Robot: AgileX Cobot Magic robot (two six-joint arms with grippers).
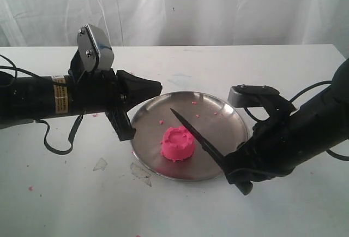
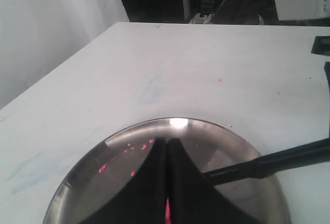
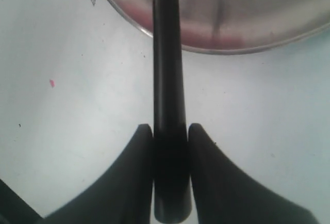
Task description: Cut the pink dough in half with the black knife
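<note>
We hold the black knife [image 1: 196,136] in our right gripper [image 1: 235,167]. Its two fingers press the handle from both sides, so that the knife should not turn when the blade meets the soft mass. The blade slants over the steel plate [image 1: 218,118], with its tip raised near the far side of the pink dough [image 1: 178,144], and we see no contact between them.

The dough sits whole on the near-left part of the plate, its scalloped rim intact, so we judge that the cut is not yet begun. Our left gripper [image 1: 157,88] hangs over the plate's far-left rim, with its fingers closed together on nothing. Probably it is placed there to steady the plate if it slides. A few pink crumbs [image 1: 194,103] lie on the far side. Next, the blade needs to come over the dough's middle and press straight down.
</note>
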